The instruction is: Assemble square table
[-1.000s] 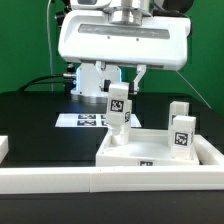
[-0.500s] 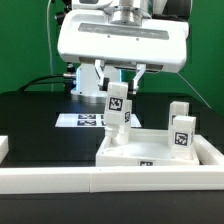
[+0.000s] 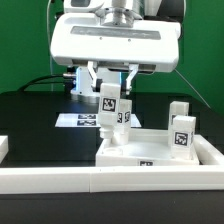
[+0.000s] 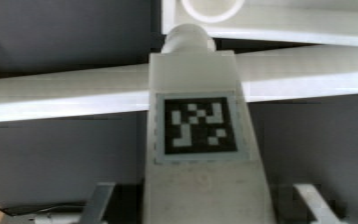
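The tool point(image 3: 110, 90) is squeezing a white table leg point(image 3: 110, 112) between its two fingers. The leg is hanging right under the tool, tilted a bit, with its low end just above the white table top point(image 3: 128, 148). Another leg point(image 3: 182, 131) is standing well off to the side. The leg looks light, hard and a little slippery, so holding it near the top is looking best.

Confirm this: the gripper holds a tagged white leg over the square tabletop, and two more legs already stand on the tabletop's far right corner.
Right: the exterior view shows two legs standing at the far right of the square tabletop. The rest holds: the gripper grips a tagged white leg over the tabletop.
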Controlling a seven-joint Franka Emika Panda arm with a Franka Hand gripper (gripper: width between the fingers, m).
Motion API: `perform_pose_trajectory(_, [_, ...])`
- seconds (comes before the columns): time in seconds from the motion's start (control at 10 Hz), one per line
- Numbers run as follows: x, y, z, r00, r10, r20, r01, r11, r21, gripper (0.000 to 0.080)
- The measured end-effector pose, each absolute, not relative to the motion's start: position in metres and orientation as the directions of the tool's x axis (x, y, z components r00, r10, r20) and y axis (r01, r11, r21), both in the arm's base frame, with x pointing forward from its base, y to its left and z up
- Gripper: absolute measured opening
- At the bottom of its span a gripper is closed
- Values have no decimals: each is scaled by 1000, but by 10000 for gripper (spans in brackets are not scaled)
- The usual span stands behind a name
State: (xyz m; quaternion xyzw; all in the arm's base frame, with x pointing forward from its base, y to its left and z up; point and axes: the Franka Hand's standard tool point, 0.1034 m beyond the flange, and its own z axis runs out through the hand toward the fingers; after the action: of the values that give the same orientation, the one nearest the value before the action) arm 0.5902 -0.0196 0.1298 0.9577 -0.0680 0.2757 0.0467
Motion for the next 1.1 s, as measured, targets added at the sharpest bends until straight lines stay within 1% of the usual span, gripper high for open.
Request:
perform_pose_trajectory(0.2, [589, -28, 130, 835, -110, 539, -164, -985, 52, 290])
perform_pose_trajectory(0.3, [589, -32, 129, 834, -128, 536, -175, -984, 38, 290])
perform_pose_trajectory(0.4, [590, -29, 129, 834, -135, 535, -175, -984, 24, 290])
perform_pose_trajectory(0.7, [590, -20, 126, 836, -139, 531, -171, -985, 11, 290])
perform_pose_trajectory(1.1, [589, -20, 125, 837, -138, 529, -171, -985, 13, 290])
